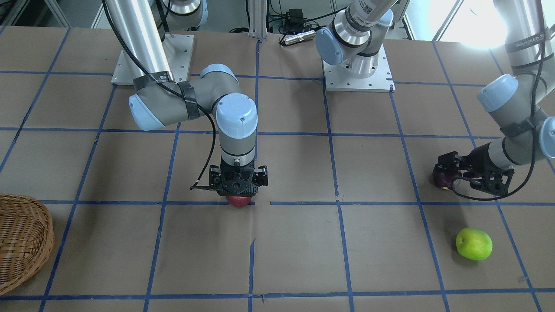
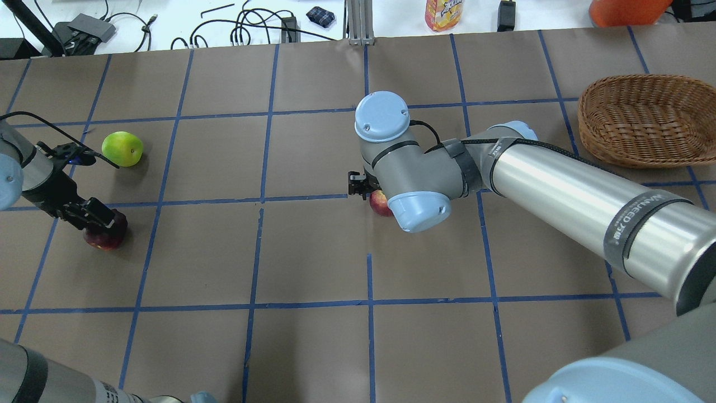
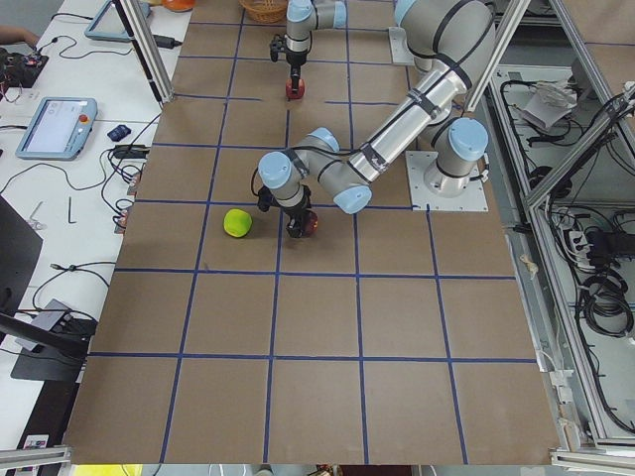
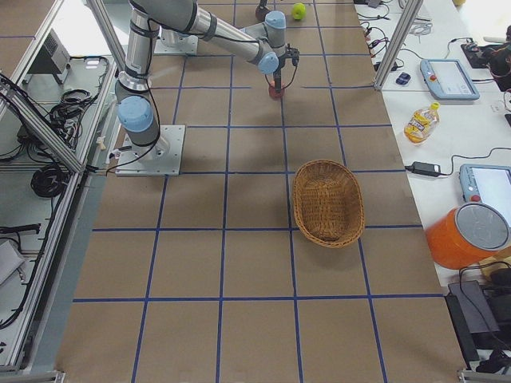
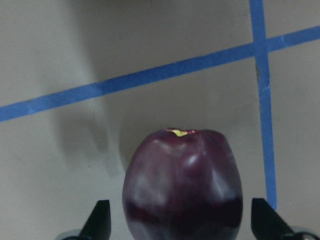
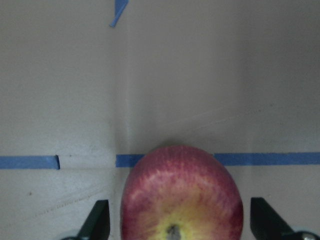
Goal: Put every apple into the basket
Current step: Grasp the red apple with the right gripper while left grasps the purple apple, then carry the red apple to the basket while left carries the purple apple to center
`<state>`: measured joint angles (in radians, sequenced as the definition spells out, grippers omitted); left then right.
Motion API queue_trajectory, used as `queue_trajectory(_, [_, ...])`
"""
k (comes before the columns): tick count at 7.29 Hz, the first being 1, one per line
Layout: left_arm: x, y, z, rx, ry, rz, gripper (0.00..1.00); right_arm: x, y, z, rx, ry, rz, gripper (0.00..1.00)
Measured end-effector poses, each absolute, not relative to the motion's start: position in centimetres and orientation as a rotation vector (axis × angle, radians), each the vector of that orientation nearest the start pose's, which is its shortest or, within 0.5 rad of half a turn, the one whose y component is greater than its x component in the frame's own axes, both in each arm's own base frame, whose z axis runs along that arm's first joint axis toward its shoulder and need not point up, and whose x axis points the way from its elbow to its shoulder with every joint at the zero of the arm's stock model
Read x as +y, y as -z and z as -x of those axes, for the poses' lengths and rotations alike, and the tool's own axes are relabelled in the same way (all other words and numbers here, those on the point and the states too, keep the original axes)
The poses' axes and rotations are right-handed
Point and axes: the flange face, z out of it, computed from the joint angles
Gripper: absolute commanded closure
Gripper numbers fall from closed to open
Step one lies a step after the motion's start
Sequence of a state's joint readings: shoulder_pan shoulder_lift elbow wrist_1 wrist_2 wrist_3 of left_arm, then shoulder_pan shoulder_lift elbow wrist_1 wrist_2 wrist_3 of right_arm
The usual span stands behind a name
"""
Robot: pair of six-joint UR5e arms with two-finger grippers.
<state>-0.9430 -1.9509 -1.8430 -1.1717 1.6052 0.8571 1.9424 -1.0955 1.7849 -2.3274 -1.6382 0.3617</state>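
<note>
The red apple (image 6: 181, 195) with yellowish streaks lies on the table on a blue tape line. My right gripper (image 1: 238, 190) points straight down over it, open, one finger on each side with small gaps. The dark maroon apple (image 5: 182, 180) lies on the table between the open fingers of my left gripper (image 1: 448, 175), which reaches in low and tilted. The lime green apple (image 1: 474, 244) lies free on the table near the left gripper, apart from it. The wicker basket (image 2: 643, 120) stands empty on the robot's right side, far from both grippers.
The brown table is crossed by a grid of blue tape lines. Two arm base plates (image 1: 357, 73) sit at the robot's edge. A bottle (image 2: 444, 14), an orange container (image 2: 626, 11) and cables lie on the white bench beyond the far edge.
</note>
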Motion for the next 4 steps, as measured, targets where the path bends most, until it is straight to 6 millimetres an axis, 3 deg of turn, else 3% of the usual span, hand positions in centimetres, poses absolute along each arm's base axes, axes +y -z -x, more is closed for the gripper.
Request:
queue_trajectory(1, [-51.4, -19.2, -21.0, 3.269, -0.341, -0.38, 0.28, -51.6, -19.3, -33.7, 3.182, 0.13, 0.014, 0.3])
queue_trajectory(2, [-51.3, -18.6, -20.7, 3.293, -0.328, -0.38, 0.88, -51.7, -19.1, -33.8, 3.18, 0.14, 0.02, 0.44])
queue_trajectory(3, [-51.6, -18.7, -20.6, 3.288, -0.287, -0.39, 1.0, -52.0, -19.0, -33.9, 3.172, 0.166, 0.034, 0.46])
queue_trajectory(4, [-52.5, -20.1, -20.2, 3.26, -0.237, -0.415, 1.0, -52.2, -19.3, -33.8, 3.167, 0.186, 0.049, 0.46])
